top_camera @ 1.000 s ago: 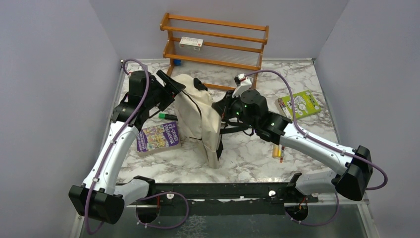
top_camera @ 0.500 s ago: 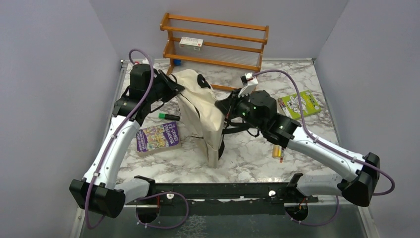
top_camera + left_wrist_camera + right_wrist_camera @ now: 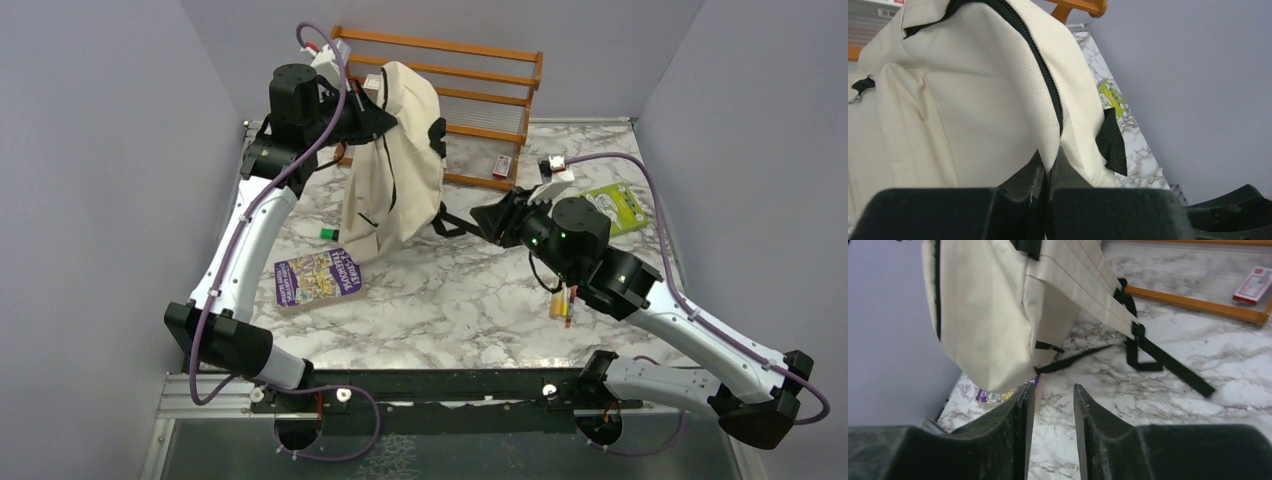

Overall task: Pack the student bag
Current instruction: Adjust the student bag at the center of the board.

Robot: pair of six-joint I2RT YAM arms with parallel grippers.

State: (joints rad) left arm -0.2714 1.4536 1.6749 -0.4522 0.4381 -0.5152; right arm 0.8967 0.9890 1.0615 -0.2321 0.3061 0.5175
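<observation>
Since a second ago the student bag (image 3: pixel 393 165) has come up off the tabletop (image 3: pixel 470 300), where it was standing between both arms. From the top view I am seeing it hanging from the left hand (image 3: pixel 377 110), high in front of the wooden rack (image 3: pixel 490 75) at the far edge. The right hand (image 3: pixel 492 215) has let go and is sitting apart, to the bag's right and high over the tabletop. The bag's long axis is running up and down, with its upper end at the left hand and its lower end dangling near a green marker (image 3: pixel 329 233) and a purple book (image 3: pixel 318 277). Its black straps (image 3: pixel 455 222) are trailing toward the right hand. Open tabletop is lying in front of the bag, toward the arm bases, and a green pack (image 3: pixel 617 207) is sitting near the right wall.

On the left wrist view, the left hand (image 3: pixel 1049 169) is pinching a fold of the bag's (image 3: pixel 963 105) cream fabric, just beside the black zipper.

On the right wrist view, the right hand (image 3: pixel 1052 392) is standing spread with nothing between its fingers. The bag (image 3: pixel 993 315) is hanging ahead of it, and one strap is lying on the tabletop.
</observation>
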